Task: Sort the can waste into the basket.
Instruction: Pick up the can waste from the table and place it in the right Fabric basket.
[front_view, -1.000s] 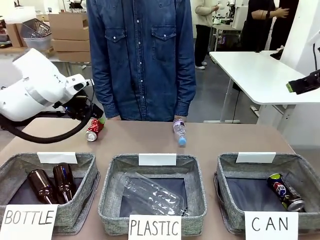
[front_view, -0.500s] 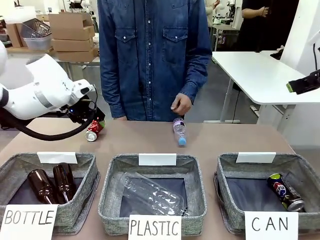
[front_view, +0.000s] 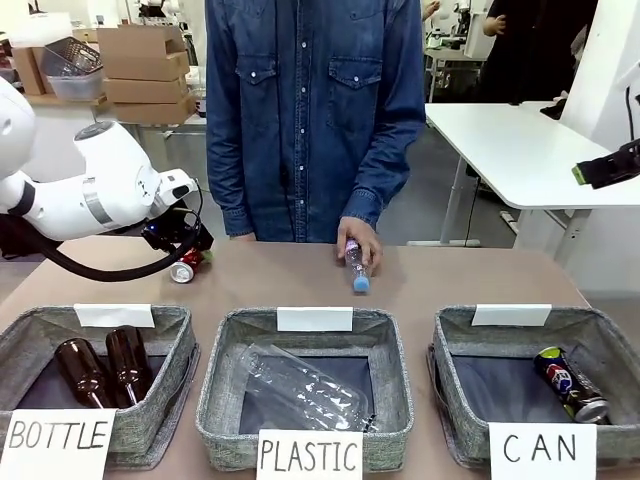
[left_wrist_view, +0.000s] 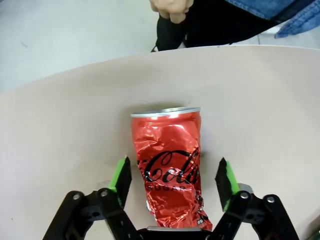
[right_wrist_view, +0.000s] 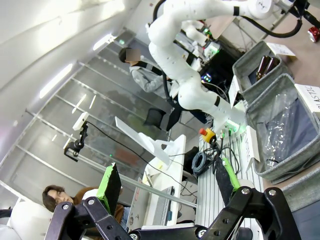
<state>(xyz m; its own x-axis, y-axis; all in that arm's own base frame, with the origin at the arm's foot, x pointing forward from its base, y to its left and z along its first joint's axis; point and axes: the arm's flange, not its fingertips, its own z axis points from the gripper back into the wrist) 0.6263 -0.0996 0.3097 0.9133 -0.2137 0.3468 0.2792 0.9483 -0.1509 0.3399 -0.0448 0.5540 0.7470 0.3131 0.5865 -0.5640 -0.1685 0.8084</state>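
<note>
Now left end effector (left_wrist_view: 174, 175) straddling crumpled red can (left_wrist_view: 167, 160), pads apart, not touching it. Can lying on tabletop (left_wrist_view: 60, 130) at far left, well apart from CAN basket (front_view: 610, 345); blue can (front_view: 568, 383) lying inside. Right end effector (right_wrist_view: 167, 180) hanging apart, empty. Risk: dented wall buckling or squirting out during squeeze; long carry passing person's hand (front_view: 358, 240). Can's near end cut off under fingers.

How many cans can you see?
2. The red can lies on the table inside the open left gripper; the blue can lies in the CAN basket. Its walls could hide more.
</note>
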